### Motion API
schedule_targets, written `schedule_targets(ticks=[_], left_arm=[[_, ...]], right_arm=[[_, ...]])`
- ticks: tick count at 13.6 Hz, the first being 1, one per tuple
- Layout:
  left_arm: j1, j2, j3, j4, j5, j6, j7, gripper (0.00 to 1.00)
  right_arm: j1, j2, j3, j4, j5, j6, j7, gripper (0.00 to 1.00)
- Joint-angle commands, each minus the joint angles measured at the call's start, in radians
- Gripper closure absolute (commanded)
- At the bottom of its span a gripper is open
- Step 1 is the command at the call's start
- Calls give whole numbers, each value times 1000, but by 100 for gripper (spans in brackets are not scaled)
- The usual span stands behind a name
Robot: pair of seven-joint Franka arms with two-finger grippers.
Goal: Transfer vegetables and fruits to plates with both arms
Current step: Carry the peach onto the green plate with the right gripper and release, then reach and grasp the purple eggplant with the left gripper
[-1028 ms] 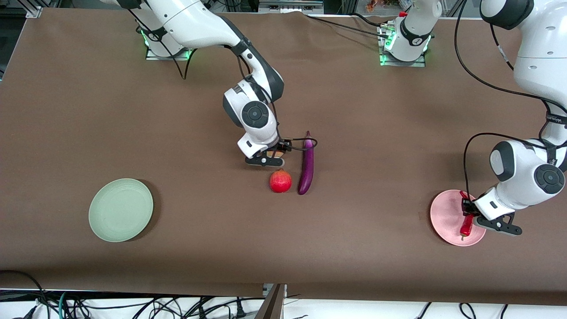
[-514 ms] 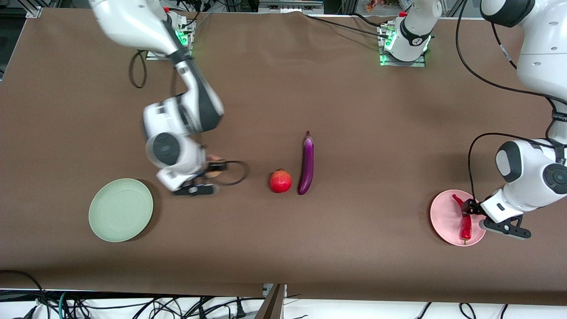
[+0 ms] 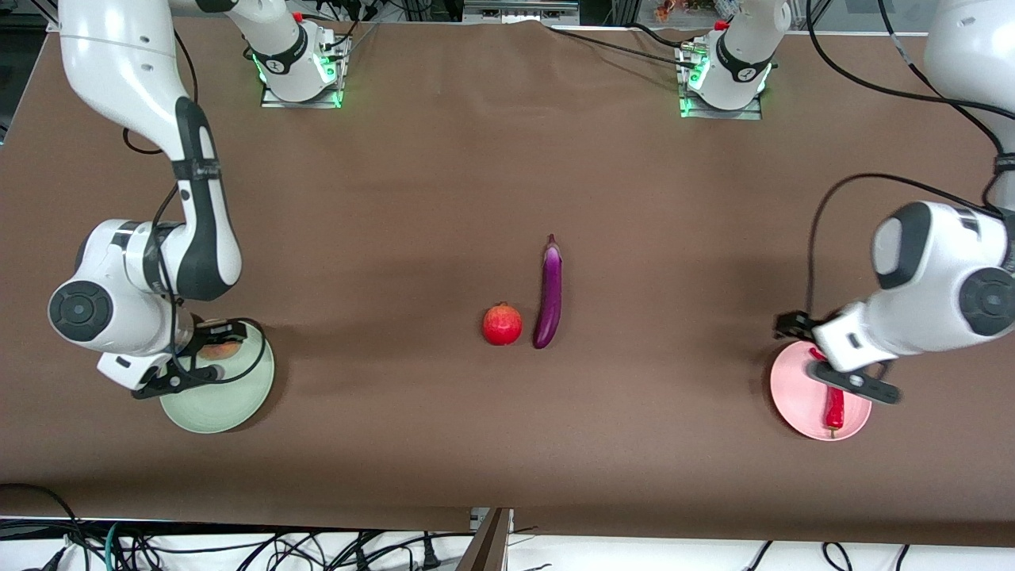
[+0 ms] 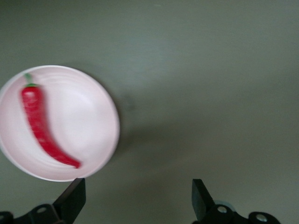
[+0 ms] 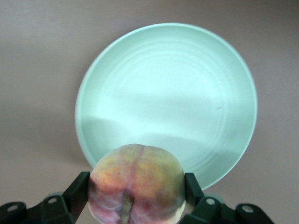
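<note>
The right claw (image 5: 135, 196) grips the peach (image 3: 220, 347) over the green plate (image 3: 230, 400); it should lower to plate centre before releasing. The pomegranate (image 3: 503, 324) and eggplant (image 3: 549, 292) lie side by side mid-table (image 3: 396, 198). The left claw (image 4: 139, 198) hangs open and empty just beside the pink plate (image 3: 793, 396), which holds the chili (image 3: 834, 408).

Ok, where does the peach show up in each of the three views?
Front view: the peach is held in the right gripper over the green plate, toward the right arm's end of the table.
Right wrist view: the peach sits between the fingers, over the plate's rim.
Left wrist view: not in it; only the pink plate and chili show.
Shared landmark: the green plate.
</note>
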Motion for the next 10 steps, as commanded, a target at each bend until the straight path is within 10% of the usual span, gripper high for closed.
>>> schedule_targets(ticks=[1,6,7,9,10], left_arm=[[4,-12,-127,-50,1,-63,-31,0],[-197,75,-164,-55,16,82,-239,0],[-244,90,-161,-55,20,111,-323,0],[-329,109,-140,-55,56,157,-456,0],[-359,136,-127,-57,89,194,-493,0]], right_arm=[[-11,41,9,-2,17,107,-13,65],[-39,79,17,-5,34,161,-32,63],[-40,84,18,-5,45,170,-32,55],[-40,88,17,-2,106,172,-33,0],[-42,87,17,4,105,167,-45,0]])
